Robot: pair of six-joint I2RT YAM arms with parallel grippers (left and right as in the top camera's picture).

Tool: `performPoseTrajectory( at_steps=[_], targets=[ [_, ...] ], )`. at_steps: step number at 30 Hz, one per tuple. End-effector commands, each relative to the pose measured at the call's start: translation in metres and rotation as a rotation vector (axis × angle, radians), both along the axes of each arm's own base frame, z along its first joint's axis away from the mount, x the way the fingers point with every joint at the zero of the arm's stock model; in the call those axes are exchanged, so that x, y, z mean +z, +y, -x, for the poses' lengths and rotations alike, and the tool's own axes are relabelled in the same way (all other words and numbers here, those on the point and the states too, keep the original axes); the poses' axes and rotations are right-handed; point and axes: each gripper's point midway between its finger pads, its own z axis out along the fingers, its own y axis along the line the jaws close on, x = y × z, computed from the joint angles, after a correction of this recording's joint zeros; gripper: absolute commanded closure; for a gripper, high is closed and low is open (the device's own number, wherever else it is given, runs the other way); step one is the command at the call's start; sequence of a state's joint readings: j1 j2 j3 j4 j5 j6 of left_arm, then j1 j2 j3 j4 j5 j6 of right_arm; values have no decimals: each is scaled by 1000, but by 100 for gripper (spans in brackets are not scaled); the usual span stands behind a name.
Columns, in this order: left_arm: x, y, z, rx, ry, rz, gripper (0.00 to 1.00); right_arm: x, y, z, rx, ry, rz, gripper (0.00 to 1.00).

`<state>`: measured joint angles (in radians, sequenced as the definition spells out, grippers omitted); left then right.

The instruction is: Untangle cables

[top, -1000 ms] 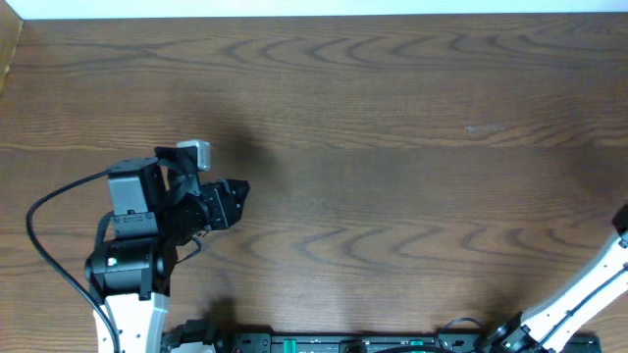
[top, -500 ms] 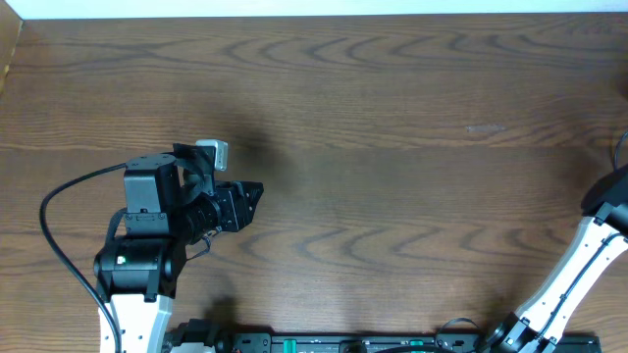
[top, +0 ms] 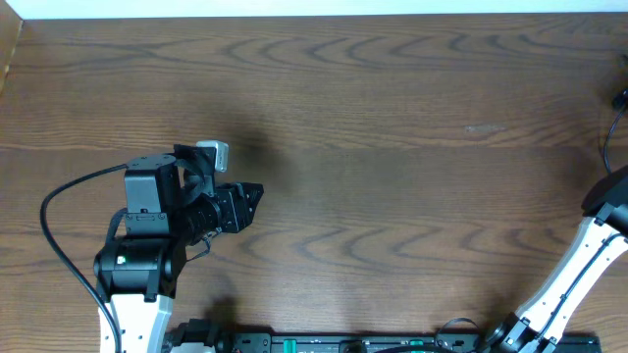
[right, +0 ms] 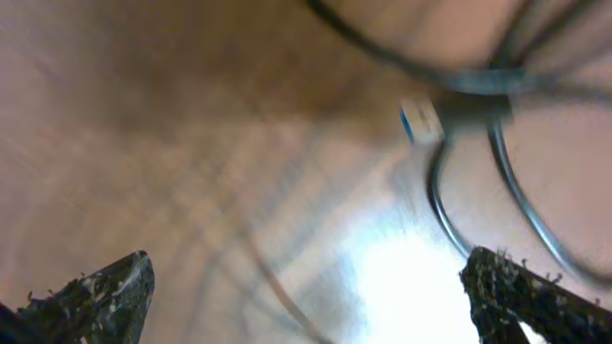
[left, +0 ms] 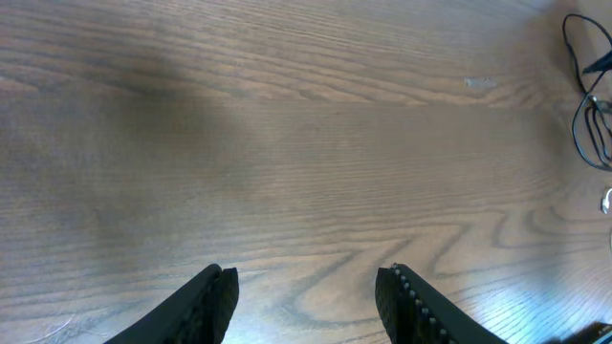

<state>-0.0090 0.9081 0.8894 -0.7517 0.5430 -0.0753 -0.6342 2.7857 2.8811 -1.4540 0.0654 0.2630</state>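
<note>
The cables (right: 478,105) are thin black cords, blurred, looping across the top right of the right wrist view, with a small blue-tipped plug (right: 419,119) among them. My right gripper (right: 311,287) hovers just short of them, open wide with only wood between its fingertips. In the left wrist view the cables (left: 588,96) lie far off at the right edge. A strand of the cables (top: 610,132) shows at the overhead's right edge. My left gripper (top: 255,194) sits over the left of the table, and in its own view the left gripper (left: 306,287) is open and holds nothing.
The wooden table (top: 392,118) runs to a white strip along the far edge. The right arm's white link (top: 579,275) slants up from the bottom right corner. A thick black robot cable (top: 59,211) loops left of the left arm.
My right gripper has gone from shut to wide open, and its arm has swung left, in from the right edge. The left arm shifted slightly right, then held still.
</note>
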Motion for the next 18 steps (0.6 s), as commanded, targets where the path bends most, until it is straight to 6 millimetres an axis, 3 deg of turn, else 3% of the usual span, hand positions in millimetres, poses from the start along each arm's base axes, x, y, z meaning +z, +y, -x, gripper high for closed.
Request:
performPoseTrajectory(
  at_steps=[1, 5, 9, 12, 15, 17, 18],
  targets=[
    [-4, 1, 1, -19, -4, -29, 48, -4, -6, 21, -128, 87, 44, 1],
    [-5, 1, 2, -29, -6, -37, 48, -5, 1, 24, -143, 98, 12, 1],
    [-5, 1, 2, -39, -14, -46, 48, -6, 15, 8, -75, 50, -40, 1],
    [-5, 1, 1, -45, -14, -51, 48, -6, 26, -5, -45, 17, -55, 9],
    [-7, 1, 1, -45, -7, -50, 48, -4, 35, -26, -14, -46, -62, 33],
    [-8, 1, 0, -45, 0, -50, 48, -1, 43, -46, 17, -112, -71, 58],
    [-9, 1, 0, -45, 2, -50, 48, 2, 48, -59, 36, -151, -71, 78]
  ],
)
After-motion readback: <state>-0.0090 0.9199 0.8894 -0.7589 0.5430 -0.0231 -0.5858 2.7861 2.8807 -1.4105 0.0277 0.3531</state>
